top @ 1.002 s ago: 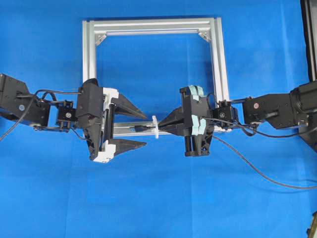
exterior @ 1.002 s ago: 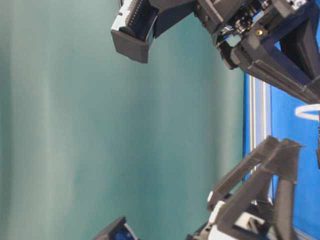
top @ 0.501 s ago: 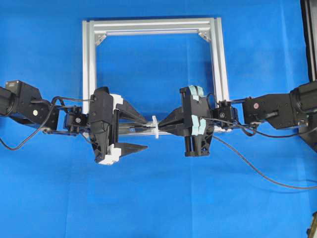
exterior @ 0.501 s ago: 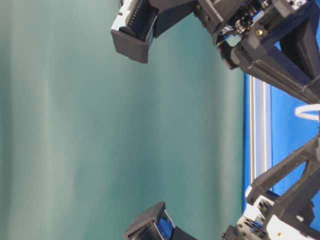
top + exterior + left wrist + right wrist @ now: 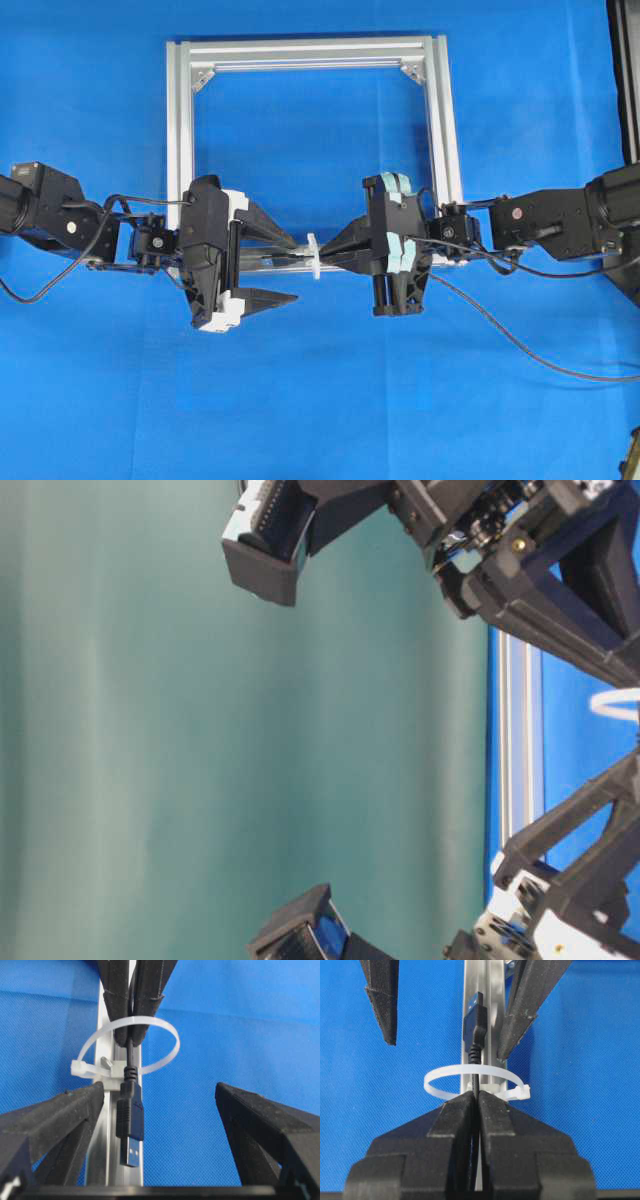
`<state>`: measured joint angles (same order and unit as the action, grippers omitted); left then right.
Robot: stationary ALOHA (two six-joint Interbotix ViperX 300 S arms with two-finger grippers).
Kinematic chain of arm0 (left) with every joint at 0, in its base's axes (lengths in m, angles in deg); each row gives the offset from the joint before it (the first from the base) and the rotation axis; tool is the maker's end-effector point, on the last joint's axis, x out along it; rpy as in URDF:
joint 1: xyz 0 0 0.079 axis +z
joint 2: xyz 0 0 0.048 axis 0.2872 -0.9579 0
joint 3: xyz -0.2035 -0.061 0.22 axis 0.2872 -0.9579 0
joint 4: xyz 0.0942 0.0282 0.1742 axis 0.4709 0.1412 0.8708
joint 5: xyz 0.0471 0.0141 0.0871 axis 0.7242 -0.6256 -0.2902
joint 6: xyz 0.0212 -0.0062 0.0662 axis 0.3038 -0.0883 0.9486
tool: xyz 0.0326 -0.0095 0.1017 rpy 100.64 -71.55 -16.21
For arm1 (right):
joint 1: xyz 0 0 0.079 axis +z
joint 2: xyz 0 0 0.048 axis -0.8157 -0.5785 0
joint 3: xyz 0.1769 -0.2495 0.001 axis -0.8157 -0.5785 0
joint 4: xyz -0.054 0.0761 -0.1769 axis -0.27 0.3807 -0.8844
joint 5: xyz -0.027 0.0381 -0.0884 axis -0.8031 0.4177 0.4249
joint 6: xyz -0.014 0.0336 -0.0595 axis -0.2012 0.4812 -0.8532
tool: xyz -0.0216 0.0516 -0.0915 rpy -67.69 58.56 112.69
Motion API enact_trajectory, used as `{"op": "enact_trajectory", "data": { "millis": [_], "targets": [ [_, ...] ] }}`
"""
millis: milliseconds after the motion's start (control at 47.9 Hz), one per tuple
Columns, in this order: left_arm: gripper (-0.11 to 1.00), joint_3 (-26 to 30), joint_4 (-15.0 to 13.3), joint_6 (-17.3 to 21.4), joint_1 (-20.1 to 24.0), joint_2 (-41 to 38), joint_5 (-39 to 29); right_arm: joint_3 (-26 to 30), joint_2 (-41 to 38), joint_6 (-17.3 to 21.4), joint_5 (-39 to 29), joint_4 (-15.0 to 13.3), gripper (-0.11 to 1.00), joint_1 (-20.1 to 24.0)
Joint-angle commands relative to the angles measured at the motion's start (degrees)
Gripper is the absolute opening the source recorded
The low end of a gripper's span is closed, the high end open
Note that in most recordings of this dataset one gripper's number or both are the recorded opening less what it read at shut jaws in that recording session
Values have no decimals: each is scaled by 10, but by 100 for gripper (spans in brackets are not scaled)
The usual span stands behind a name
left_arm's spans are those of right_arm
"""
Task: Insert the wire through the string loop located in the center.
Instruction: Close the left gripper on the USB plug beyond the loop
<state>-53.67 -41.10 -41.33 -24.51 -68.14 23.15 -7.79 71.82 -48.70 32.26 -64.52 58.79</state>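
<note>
Still since a second ago, open left hand [image 5: 165,1125] now flanking USB plug [image 5: 130,1120] past zip-tie loop [image 5: 150,1035]; right hand [image 5: 476,1105] clamped on cable [image 5: 474,1067], awaiting handover.

Bright, even lighting; soft shadows under arms on blue cloth [image 5: 320,400]. Table-level view sharp, turned sideways. Wrist views sharp; near fingers slightly soft.
</note>
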Motion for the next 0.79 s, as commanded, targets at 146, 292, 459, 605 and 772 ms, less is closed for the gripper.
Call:
{"op": "enact_trajectory", "data": {
  "millis": [146,292,459,605,772],
  "targets": [
    [88,8,0,-1,-1,8,3,11,8,-1,7,-1,-2,1],
    [88,9,0,-1,-1,8,4,11,7,-1,6,-1,-2,1],
    [88,9,0,-1,-1,8,3,11,7,-1,7,-1,-2,1],
    [85,9,0,-1,-2,8,4,11,7,-1,7,-1,-2,1],
    [69,9,0,0,-4,8,3,11,7,-1,6,-1,-2,1]
  ]
}}
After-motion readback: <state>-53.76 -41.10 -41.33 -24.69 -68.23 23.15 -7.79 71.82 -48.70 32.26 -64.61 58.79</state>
